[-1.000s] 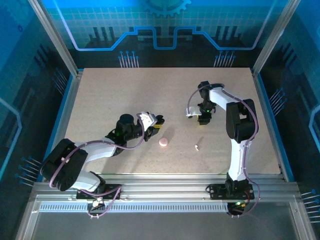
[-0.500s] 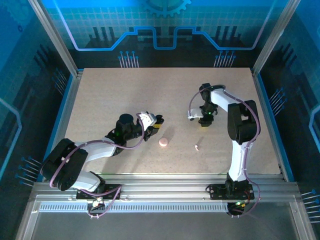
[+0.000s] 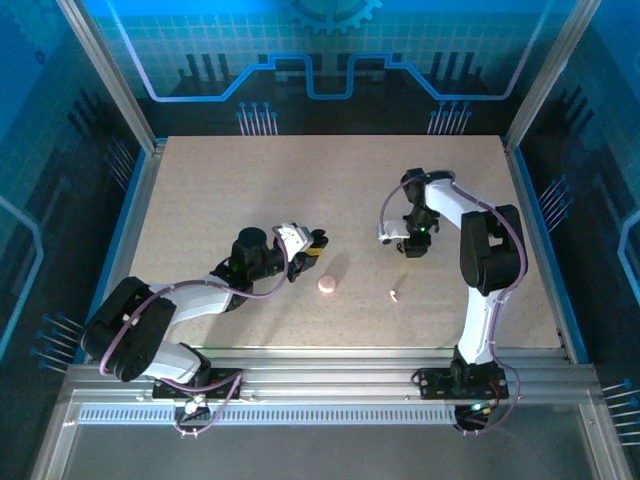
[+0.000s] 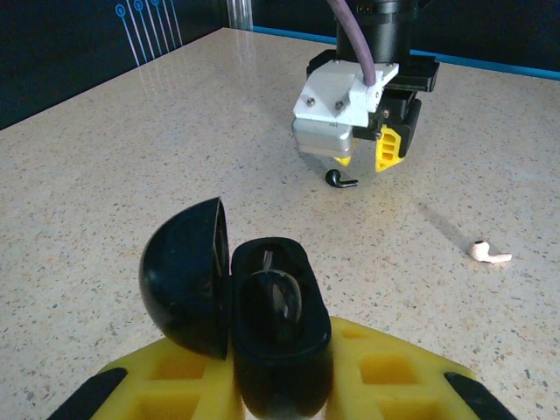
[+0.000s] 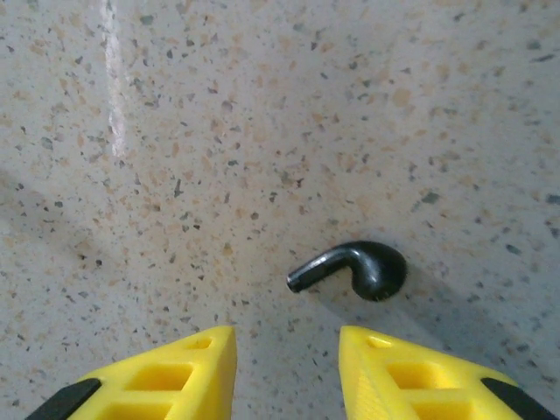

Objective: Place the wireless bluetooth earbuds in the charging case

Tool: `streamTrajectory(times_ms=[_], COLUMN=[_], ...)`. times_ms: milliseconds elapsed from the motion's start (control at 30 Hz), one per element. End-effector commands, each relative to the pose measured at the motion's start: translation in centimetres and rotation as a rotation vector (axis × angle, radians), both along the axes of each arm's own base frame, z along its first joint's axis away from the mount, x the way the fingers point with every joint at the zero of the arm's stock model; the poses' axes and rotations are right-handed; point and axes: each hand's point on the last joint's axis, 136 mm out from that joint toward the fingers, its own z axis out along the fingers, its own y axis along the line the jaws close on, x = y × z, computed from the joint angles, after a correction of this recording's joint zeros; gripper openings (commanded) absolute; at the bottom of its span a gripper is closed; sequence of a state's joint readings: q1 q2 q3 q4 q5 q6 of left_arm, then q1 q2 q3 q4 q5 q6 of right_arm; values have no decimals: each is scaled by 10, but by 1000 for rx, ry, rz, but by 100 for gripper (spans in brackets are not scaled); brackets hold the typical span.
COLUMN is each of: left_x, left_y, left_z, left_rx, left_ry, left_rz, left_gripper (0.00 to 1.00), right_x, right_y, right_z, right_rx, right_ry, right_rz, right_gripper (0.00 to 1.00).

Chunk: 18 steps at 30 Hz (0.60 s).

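**Left wrist view shows the open case in hand; right wrist view shows a loose bud on the table**

Left wrist view gives the clearest look at the black charging case [image 4: 262,302]. It is a clamshell with its lid swung open to the left, clamped between the yellow fingers of the left gripper [image 4: 280,381], which is closed on its lower body. A dark rounded shape sits inside the case; whether it is a seated bud I cannot tell. From above, the same gripper [image 3: 312,245] is a small dark tip left of centre on the table [image 3: 250,190], and the case cannot be made out there.

Beyond the case, the left wrist camera also sees the right gripper [image 4: 363,157] pointing straight down, with a black earbud [image 4: 341,181] lying on the table just beneath it.

The right wrist camera shows this bud [image 5: 354,267] from close up. It lies on its side, stem pointing left, just ahead of the right gripper [image 5: 287,367]. The jaws stand partly apart with nothing between them, and they are not touching the bud.

Off to the right of the left wrist view lies a pale earbud [image 4: 488,254], apart from both grippers. The top view places it [image 3: 394,295] near the front of the table, below the right gripper [image 3: 410,248]. That view also shows a pink puck [image 3: 328,285], which sits between the two arms, just in front of the left gripper.
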<state>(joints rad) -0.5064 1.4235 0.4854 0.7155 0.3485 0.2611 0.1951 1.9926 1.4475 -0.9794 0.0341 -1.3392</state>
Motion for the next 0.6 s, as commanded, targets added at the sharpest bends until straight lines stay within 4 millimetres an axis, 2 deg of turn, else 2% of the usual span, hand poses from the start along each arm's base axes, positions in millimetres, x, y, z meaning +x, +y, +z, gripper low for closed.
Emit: streamTrajectory(times_ms=[0, 133, 200, 400, 500, 567], left_x=[3, 4, 6, 7, 7, 5], left_y=[-4, -3, -2, 4, 6, 5], left_z=[20, 21, 21, 16, 12, 12], left_rx=[-47, -50, -53, -50, -53, -61], left_ry=[-42, -39, -34, -20, -10, -1], left_rz=[-19, -7, 7, 50, 61, 55], left_gripper=[22, 22, 22, 22, 22, 22], right_x=[16, 40, 44, 43, 34, 27], right_y=[-3, 15, 21, 21, 19, 20], right_z=[27, 54, 65, 64, 62, 61], right_rx=[-4, 84, 112, 64, 44, 45], right_ry=[-72, -96, -63, 16, 54, 77], right_rz=[-98, -344, -474, -860, -1049, -1144], right_gripper=[37, 36, 36, 31, 30, 32])
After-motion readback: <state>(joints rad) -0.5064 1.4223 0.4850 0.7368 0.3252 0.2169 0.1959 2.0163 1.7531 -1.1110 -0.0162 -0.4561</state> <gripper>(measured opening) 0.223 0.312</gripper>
